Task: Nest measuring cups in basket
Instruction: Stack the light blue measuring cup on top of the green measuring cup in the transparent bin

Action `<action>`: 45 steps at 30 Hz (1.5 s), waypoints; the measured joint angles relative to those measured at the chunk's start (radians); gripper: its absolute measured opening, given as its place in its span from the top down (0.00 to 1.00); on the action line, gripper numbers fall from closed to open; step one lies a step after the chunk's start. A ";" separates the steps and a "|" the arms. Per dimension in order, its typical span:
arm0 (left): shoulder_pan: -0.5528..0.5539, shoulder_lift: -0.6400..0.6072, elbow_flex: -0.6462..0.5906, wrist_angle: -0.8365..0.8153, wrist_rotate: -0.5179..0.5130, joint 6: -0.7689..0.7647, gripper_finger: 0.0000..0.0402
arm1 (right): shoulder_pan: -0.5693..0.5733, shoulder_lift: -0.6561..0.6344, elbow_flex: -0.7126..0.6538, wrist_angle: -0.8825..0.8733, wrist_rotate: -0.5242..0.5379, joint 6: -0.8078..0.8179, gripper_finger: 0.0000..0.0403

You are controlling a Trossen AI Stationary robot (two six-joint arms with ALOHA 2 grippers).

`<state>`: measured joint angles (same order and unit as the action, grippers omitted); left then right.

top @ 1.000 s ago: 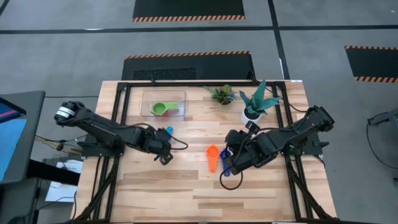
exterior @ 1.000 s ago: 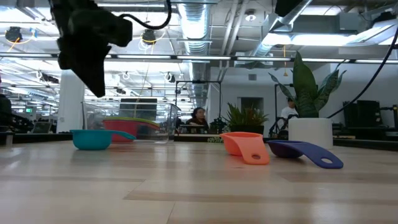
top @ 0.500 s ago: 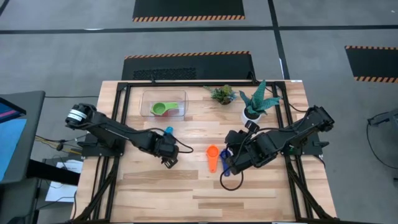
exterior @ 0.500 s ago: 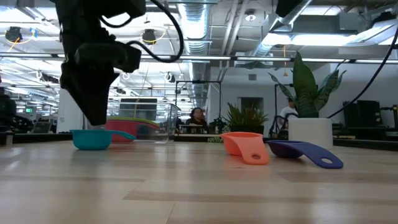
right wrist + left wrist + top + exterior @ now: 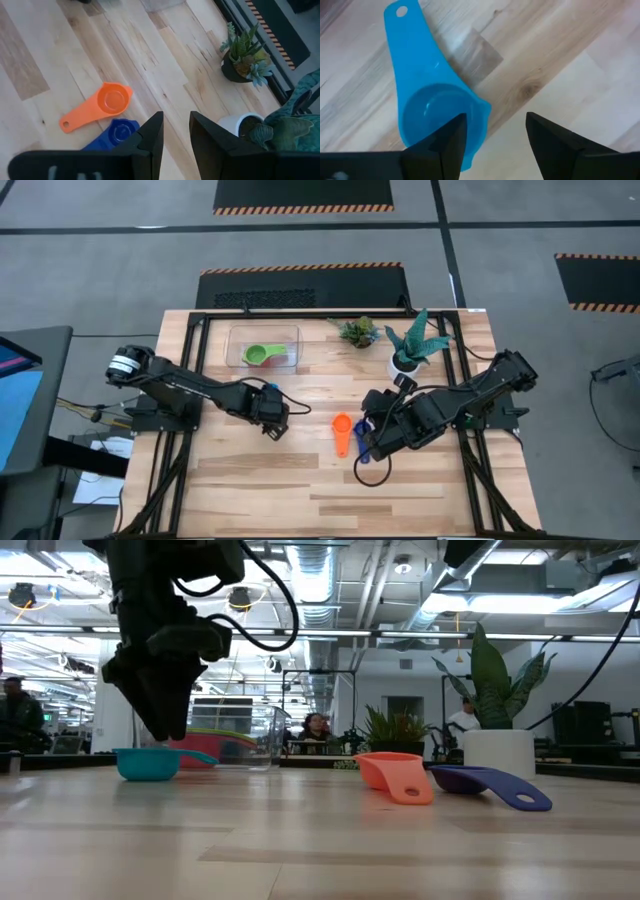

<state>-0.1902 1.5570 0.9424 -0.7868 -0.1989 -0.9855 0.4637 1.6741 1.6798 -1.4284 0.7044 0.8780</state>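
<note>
Lying flat on the wooden table, the light blue measuring cup is a glossy plastic scoop with a round bowl, a small pouring lip and a long flat handle ending in a hanging hole. It rests just under the left gripper, whose two dark fingers are spread apart with nothing between them; one finger overlaps the bowl's rim in the left wrist view, the other stands over bare wood beside the lip, and the handle points away from both. In the low view the same cup sits upright on the table with the left gripper hanging close above it.

The clear basket stands near the far edge of the table with a green cup inside; a red cup shows through its wall in the low view. The orange cup and the dark blue cup lie side by side near the table's middle, just beside the right gripper, whose fingers are parted and hold nothing. A white plant pot stands behind them
</note>
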 joint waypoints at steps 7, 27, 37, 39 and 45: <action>-0.001 0.037 0.001 -0.017 -0.007 0.000 0.52 | 0.000 0.000 0.000 0.001 -0.001 -0.022 0.71; 0.010 0.190 0.006 0.037 0.039 0.121 0.83 | 0.001 0.000 0.000 0.001 -0.053 -0.075 0.71; 0.061 0.111 0.204 0.012 0.162 0.361 0.99 | -0.001 0.000 0.000 0.014 -0.049 -0.075 0.71; 0.066 0.106 0.291 -0.048 0.128 0.441 0.99 | -0.001 0.000 0.000 0.021 -0.049 -0.075 0.71; 0.088 0.096 0.537 -0.378 -0.211 0.649 1.00 | -0.001 0.000 0.000 0.062 -0.048 -0.075 0.71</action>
<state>-0.1024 1.6531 1.4799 -1.1652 -0.4096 -0.3369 0.4629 1.6745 1.6798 -1.3666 0.6561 0.8030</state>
